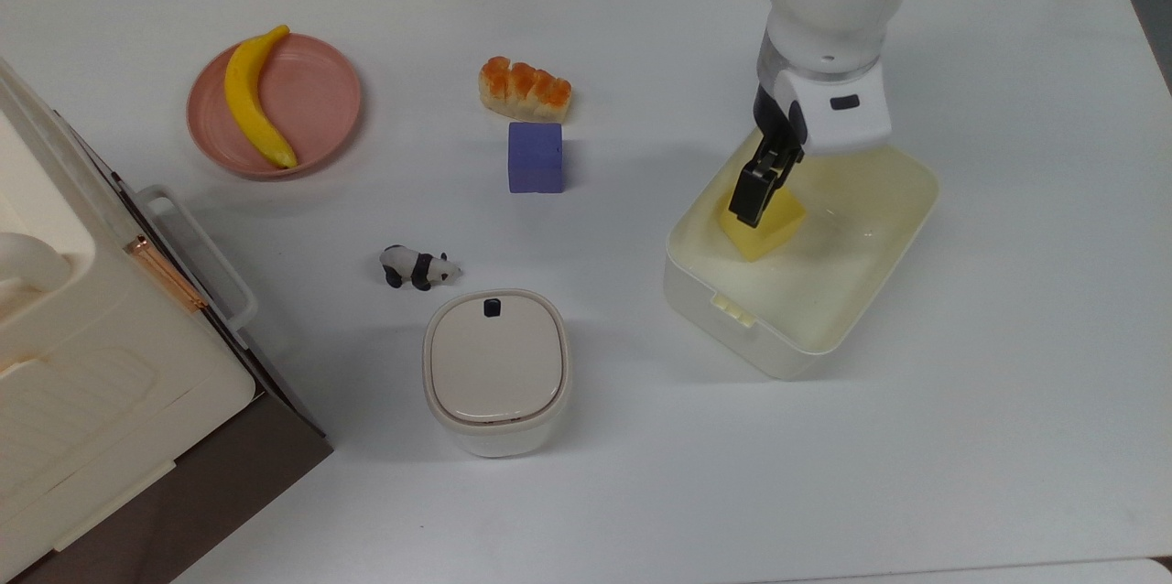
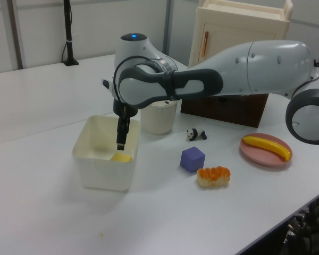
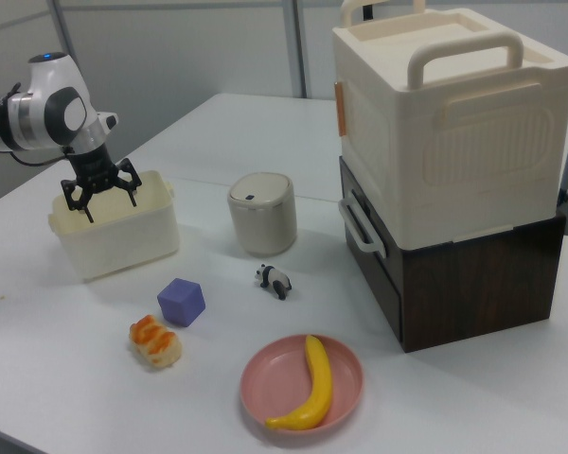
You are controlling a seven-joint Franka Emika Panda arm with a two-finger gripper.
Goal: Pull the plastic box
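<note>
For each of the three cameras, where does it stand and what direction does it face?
Top view: overhead, looking straight down on the white table; the arm's wrist and tool hang over the cream-white plastic box.
Left view: raised by the table's edge, facing the tall white case with a handle; the whole forearm crosses the picture.
Right view: the opposite side, with the pink plate with a banana nearest; open tool above the box.
All three share the purple cube.
</note>
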